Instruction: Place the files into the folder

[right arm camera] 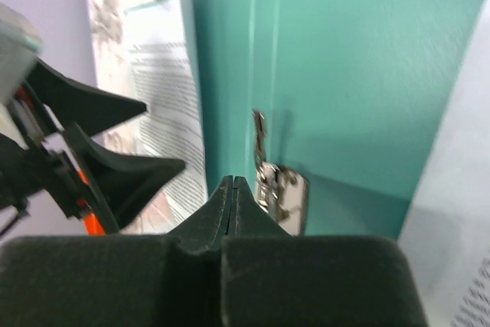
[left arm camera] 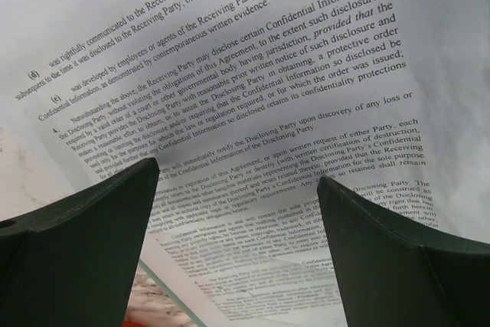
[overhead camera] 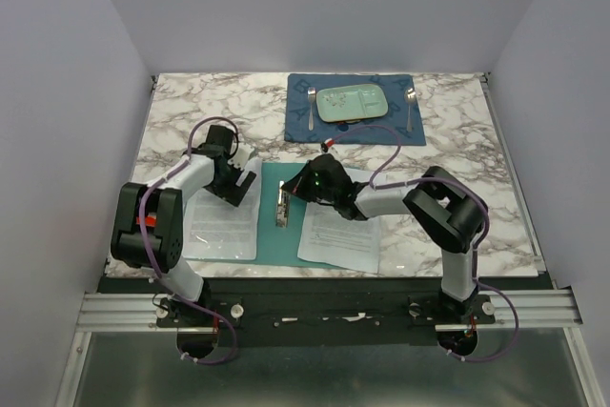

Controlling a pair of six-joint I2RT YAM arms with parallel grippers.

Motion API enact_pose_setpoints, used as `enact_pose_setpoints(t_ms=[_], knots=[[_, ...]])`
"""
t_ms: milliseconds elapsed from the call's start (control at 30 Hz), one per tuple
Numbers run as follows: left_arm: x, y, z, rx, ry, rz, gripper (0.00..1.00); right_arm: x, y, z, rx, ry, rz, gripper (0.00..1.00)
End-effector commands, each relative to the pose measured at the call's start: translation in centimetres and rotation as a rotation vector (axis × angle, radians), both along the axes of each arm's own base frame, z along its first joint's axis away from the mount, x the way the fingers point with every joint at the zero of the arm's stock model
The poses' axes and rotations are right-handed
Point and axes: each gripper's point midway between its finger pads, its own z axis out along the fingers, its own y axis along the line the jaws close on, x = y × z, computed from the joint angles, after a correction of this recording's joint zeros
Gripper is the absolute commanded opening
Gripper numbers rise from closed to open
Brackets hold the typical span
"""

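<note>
The teal folder lies open on the marble table, a metal clip standing at its centre crease. One printed white sheet of the files rests on the left leaf, another on the right side. My left gripper hovers open over the left sheet's far edge; in the left wrist view that sheet fills the frame between the spread fingers. My right gripper is shut with nothing in it, just beside the clip over the folder.
At the back lies a dark blue placemat with a pale green plate, a fork and a spoon. Grey walls close in the table on three sides. The left gripper's fingers stand close to the right gripper.
</note>
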Motion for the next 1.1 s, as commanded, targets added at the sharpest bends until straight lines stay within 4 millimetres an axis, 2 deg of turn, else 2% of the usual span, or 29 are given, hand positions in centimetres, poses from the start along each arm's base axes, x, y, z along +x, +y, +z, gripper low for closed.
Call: enact_pose_setpoints(t_ms=[0,133,167,233,267,300,367,400,433,467,500,567,600,700,800,867,967,1067], knots=[[-1.2,0.6,-0.4,0.033,0.018,-0.042,0.99,1.4,1.5,0.9,0.049,-0.021,0.007,0.00],[-1.0,0.6,0.2,0.034,0.001,-0.047,0.99,1.4,1.5,1.2,0.044,-0.022,0.008,0.00],[-0.9,0.5,0.5,0.031,-0.005,-0.046,0.99,1.5,1.3,2.4,0.051,-0.038,0.010,0.00],[-0.6,0.3,1.1,0.018,-0.008,-0.047,0.99,1.3,-0.3,2.0,-0.014,-0.015,-0.009,0.01],[-0.5,0.1,1.6,0.011,-0.017,-0.047,0.99,1.8,-1.5,3.7,-0.032,-0.047,-0.043,0.05],[-0.5,0.0,2.0,0.004,-0.017,-0.048,0.99,1.3,-3.1,2.8,-0.108,-0.011,-0.059,0.19],[-0.1,0.0,3.0,0.000,-0.042,-0.047,0.99,2.0,-6.5,2.9,-0.213,-0.022,-0.126,0.32],[-0.2,-0.1,3.2,-0.001,-0.044,-0.044,0.99,1.0,-8.8,3.0,-0.294,0.017,-0.143,0.39],[0.0,-0.6,3.7,-0.031,-0.050,-0.054,0.99,0.9,-10.3,3.1,-0.343,0.023,-0.166,0.42],[0.2,-0.7,4.1,-0.036,-0.059,-0.052,0.99,1.5,-12.7,3.1,-0.406,0.029,-0.227,0.46],[0.1,-0.8,4.2,-0.042,-0.053,-0.049,0.99,0.3,-15.4,2.8,-0.498,0.089,-0.252,0.53],[0.3,-1.1,4.9,-0.059,-0.066,-0.053,0.99,0.3,-19.7,2.8,-0.603,0.148,-0.367,0.59],[0.2,-1.2,5.1,-0.062,-0.063,-0.052,0.99,-1.4,-22.4,1.9,-0.700,0.227,-0.390,0.64],[0.4,-1.6,5.8,-0.086,-0.067,-0.054,0.99,-3.1,-27.6,1.1,-0.801,0.344,-0.501,0.70],[0.4,-2.0,6.2,-0.106,-0.063,-0.055,0.99,-4.1,-30.0,0.2,-0.807,0.383,-0.537,0.71],[0.6,-2.2,6.4,-0.113,-0.065,-0.055,0.99,-4.2,-30.9,-0.2,-0.805,0.404,-0.551,0.71],[0.6,-2.3,6.4,-0.118,-0.058,-0.052,0.99,-4.1,-31.0,-1.1,-0.811,0.421,-0.521,0.71],[0.4,-2.3,6.1,-0.122,-0.048,-0.049,0.99,-3.6,-30.1,-1.6,-0.794,0.423,-0.478,0.67]])
